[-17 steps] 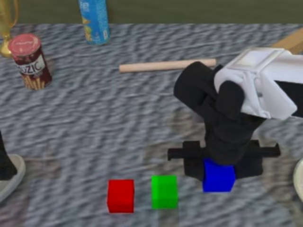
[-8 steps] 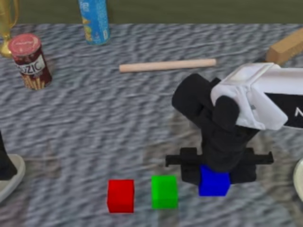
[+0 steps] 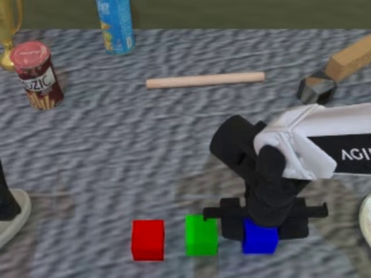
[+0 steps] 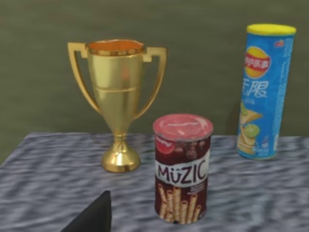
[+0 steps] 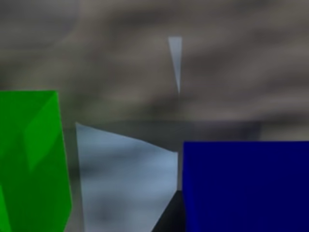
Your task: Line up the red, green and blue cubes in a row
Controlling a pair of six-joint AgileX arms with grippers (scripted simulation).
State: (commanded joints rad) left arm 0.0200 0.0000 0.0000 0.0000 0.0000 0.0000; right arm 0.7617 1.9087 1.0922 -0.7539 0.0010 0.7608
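Red cube (image 3: 147,239), green cube (image 3: 201,234), blue cube (image 3: 259,238): left to right.

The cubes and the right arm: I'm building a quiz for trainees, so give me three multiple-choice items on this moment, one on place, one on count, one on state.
1. Where does the green cube sit?
A. Between the red cube and blue cube
B. Left of red
C. By the wooden rod

2. How many tall snack cans stand at the table's far left?
A. One
B. Two
C. Four

3. What is the right pincer doing?
A. Parked, off the cubes
B. Shut on the blue cube
C. Holding the rod

Answers:
1 A, the top view shows red, green, blue from left to right.
2 B, the Muzic can and the blue tube.
3 B, the blue cube sits at its fingers.
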